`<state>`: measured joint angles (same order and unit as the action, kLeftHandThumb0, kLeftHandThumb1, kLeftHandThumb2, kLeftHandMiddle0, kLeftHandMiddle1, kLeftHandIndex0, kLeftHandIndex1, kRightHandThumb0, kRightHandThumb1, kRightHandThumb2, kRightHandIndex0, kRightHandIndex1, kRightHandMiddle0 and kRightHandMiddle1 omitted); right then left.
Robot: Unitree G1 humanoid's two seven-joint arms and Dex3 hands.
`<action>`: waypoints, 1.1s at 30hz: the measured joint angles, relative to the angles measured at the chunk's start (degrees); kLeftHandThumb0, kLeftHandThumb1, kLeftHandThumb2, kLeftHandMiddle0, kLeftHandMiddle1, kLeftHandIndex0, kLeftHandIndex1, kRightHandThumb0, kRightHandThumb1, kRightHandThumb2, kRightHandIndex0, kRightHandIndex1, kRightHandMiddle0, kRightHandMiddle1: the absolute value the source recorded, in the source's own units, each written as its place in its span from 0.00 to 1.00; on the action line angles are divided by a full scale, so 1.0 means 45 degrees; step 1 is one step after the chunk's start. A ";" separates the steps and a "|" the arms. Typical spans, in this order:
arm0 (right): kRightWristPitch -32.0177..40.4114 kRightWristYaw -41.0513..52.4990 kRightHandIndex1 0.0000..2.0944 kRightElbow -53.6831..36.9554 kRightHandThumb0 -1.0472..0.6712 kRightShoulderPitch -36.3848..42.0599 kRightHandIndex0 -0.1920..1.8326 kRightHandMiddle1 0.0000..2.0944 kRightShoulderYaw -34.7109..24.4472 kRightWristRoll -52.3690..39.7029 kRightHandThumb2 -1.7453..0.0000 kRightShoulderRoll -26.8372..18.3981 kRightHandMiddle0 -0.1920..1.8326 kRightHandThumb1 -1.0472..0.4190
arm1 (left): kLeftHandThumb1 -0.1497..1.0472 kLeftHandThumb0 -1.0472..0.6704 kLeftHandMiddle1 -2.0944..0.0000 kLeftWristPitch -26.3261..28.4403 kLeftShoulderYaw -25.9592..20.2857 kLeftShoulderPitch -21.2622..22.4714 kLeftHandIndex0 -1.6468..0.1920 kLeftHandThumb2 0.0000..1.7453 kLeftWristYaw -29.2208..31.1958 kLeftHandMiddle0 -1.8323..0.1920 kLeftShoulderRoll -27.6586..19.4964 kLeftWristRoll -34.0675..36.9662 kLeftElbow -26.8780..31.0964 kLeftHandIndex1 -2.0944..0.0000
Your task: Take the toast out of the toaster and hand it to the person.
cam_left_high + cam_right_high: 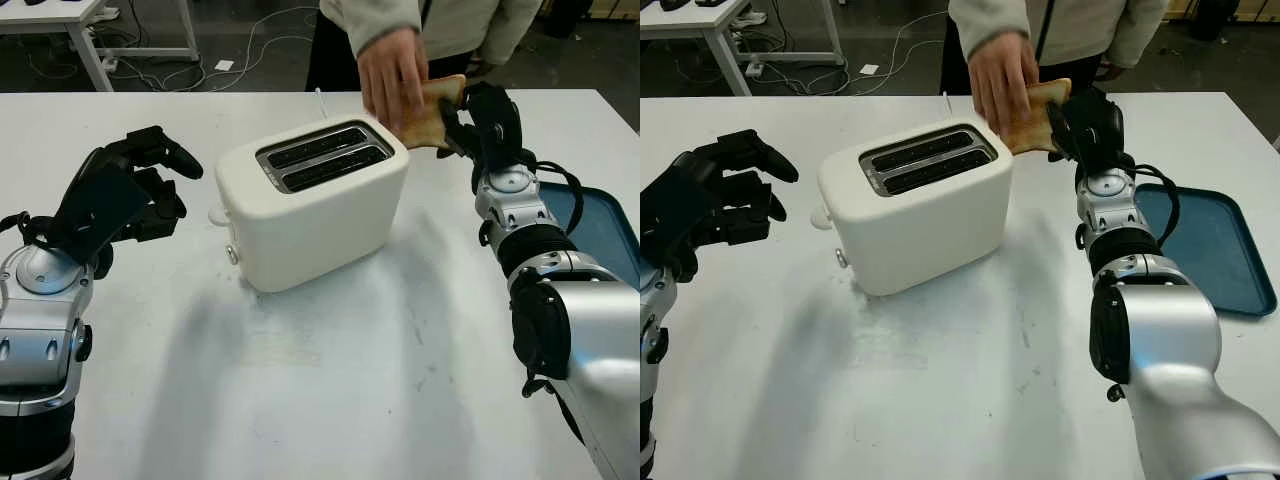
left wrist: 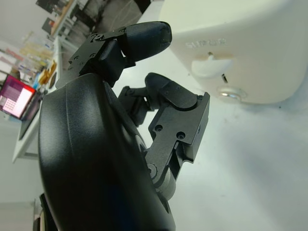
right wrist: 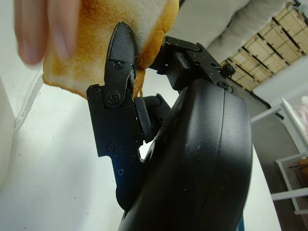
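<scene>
While the white two-slot plastic toaster [image 1: 312, 200] sat near the middle of the white table [image 1: 330, 390] in the left eye view, the right hand [image 1: 478, 122] was raised beyond the toaster's far right corner, its black fingers pinching the golden-brown slice of toast [image 1: 437, 112]. A person's hand [image 1: 391, 75] gripped the same slice from the other side, above the toaster's rear edge. The left hand [image 1: 125, 195] hovered to the left of the toaster, apart from it, holding nothing, its fingers partly curled. A dark blue rectangular tray [image 1: 598, 228] lay at the table's right edge.

From the right eye view, both toaster slots looked dark, and the toast stayed clear of them, held in the air between the two hands.

Seen from the left wrist, the left hand's fingers [image 2: 178, 130] were bent with nothing between them, close to the toaster's lever side.

Seen from the right wrist, one black finger [image 3: 118, 91] pressed flat against the toast's browned face, and the person's fingertips overlapped its upper corner.
</scene>
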<state>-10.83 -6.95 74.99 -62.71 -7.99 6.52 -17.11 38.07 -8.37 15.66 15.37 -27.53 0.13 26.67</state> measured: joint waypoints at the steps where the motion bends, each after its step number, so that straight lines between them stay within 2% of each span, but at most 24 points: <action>1: 0.0000 -0.0001 0.83 0.0000 0.45 0.0000 0.49 0.83 0.0008 0.0000 0.76 0.0000 0.36 0.09 | 0.75 0.60 0.25 0.0099 0.0000 0.0005 0.66 0.66 -0.0004 0.64 0.0001 0.0001 0.0030 0.30; 19: 0.0000 0.0058 0.83 0.0000 0.46 -0.0028 0.49 0.83 0.0091 -0.0004 0.75 0.0004 0.36 0.09 | 0.73 0.59 0.23 0.0092 0.0000 0.0025 0.66 0.67 -0.0149 0.64 0.0010 0.0003 0.0039 0.29; 21: -0.0005 0.0205 0.83 0.0000 0.45 -0.0027 0.50 0.83 0.0166 0.0069 0.77 -0.0004 0.39 0.09 | 0.74 0.59 0.23 0.0141 0.0000 0.0046 0.66 0.67 -0.0150 0.64 0.0011 0.0003 0.0041 0.29; 22: -0.0027 0.0226 0.83 0.0000 0.40 -0.0025 0.46 0.80 0.0314 0.0252 0.83 -0.0020 0.38 0.09 | 0.74 0.60 0.23 0.0182 -0.0001 0.0062 0.67 0.67 -0.0150 0.65 0.0011 0.0004 0.0042 0.29; 23: -0.0060 0.0232 0.79 0.0000 0.34 -0.0024 0.41 0.71 0.0464 0.0382 0.86 -0.0027 0.38 0.09 | 0.74 0.60 0.23 0.0208 -0.0001 0.0070 0.67 0.67 -0.0150 0.65 0.0011 0.0006 0.0042 0.29; 24: -0.0093 0.0235 0.61 0.0000 0.25 -0.0024 0.40 0.51 0.0621 0.0508 0.91 -0.0034 0.40 0.09 | 0.74 0.60 0.23 0.0212 -0.0002 0.0072 0.67 0.67 -0.0149 0.65 0.0011 0.0007 0.0042 0.29; 25: -0.0105 0.0311 0.32 0.0000 0.13 -0.0023 0.36 0.24 0.0735 0.0642 0.94 -0.0051 0.37 0.09 | 0.74 0.60 0.22 0.0211 -0.0002 0.0072 0.66 0.67 -0.0149 0.64 0.0011 0.0012 0.0041 0.28; 26: -0.0119 0.0588 0.17 0.0000 0.07 -0.0014 0.30 0.12 0.0961 0.0841 0.94 -0.0127 0.31 0.09 | 0.73 0.60 0.22 0.0208 -0.0003 0.0072 0.66 0.68 -0.0148 0.64 0.0011 0.0015 0.0039 0.28; 28: -0.0268 0.1377 0.04 -0.0001 0.01 -0.0006 0.18 0.03 0.1555 0.1316 0.96 -0.0365 0.18 0.09 | 0.73 0.60 0.23 0.0207 -0.0002 0.0072 0.67 0.68 -0.0148 0.65 0.0011 0.0013 0.0036 0.28; 30: -0.0443 0.1837 0.01 -0.0003 0.00 -0.0005 0.12 0.01 0.1965 0.1675 0.97 -0.0574 0.12 0.09 | 0.73 0.60 0.23 0.0214 0.0000 0.0076 0.67 0.68 -0.0149 0.65 0.0009 0.0012 0.0037 0.29; 33: -0.0857 0.2036 0.00 -0.0027 0.00 0.0023 0.10 0.00 0.2252 0.1833 0.99 -0.0778 0.10 0.10 | 0.73 0.60 0.23 0.0224 0.0002 0.0085 0.67 0.68 -0.0152 0.65 0.0012 0.0010 0.0037 0.28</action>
<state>-14.68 2.21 74.87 -62.61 2.15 14.77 -20.61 39.08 -8.36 16.04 14.69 -27.48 0.18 26.84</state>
